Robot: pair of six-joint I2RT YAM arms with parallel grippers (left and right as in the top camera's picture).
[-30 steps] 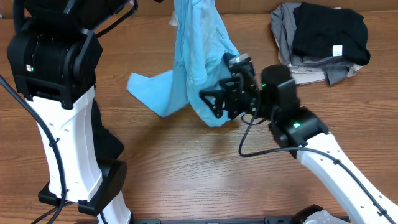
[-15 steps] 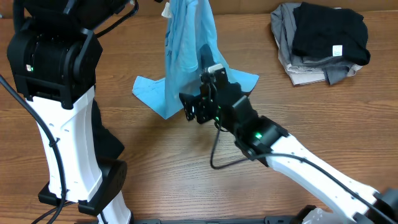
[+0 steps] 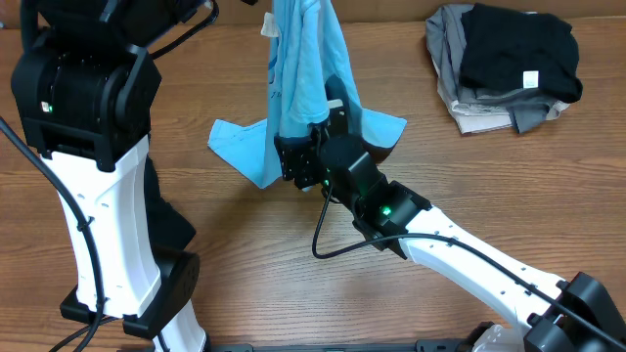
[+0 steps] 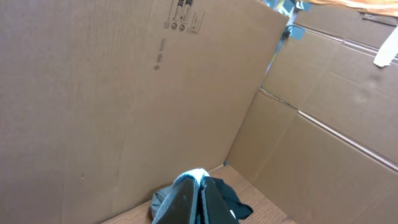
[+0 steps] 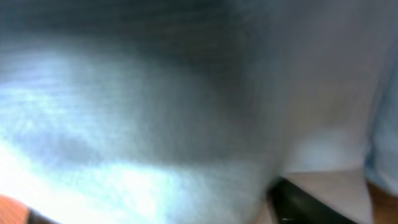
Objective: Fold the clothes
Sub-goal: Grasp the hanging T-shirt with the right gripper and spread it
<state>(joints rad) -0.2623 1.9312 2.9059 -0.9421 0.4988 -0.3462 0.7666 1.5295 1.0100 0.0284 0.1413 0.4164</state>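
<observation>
A light blue shirt hangs from above the overhead view's top edge, and its lower end rests on the table. My left gripper is shut on a bunched fold of the shirt, high above the table. My right gripper is pressed into the hanging shirt near its lower end. In the right wrist view blurred blue cloth fills the frame, and only one dark finger shows at the lower right, set wide. The jaws look open around the cloth.
A pile of folded clothes, black on grey, lies at the table's back right; it also shows in the left wrist view. The left arm's white base stands at the left. Cardboard walls close the back.
My right arm has swung left from the shirt's right side and pushed its gripper into the lower part of the shirt. The shirt's bottom has spread out on the table. The left arm still holds the shirt up.
</observation>
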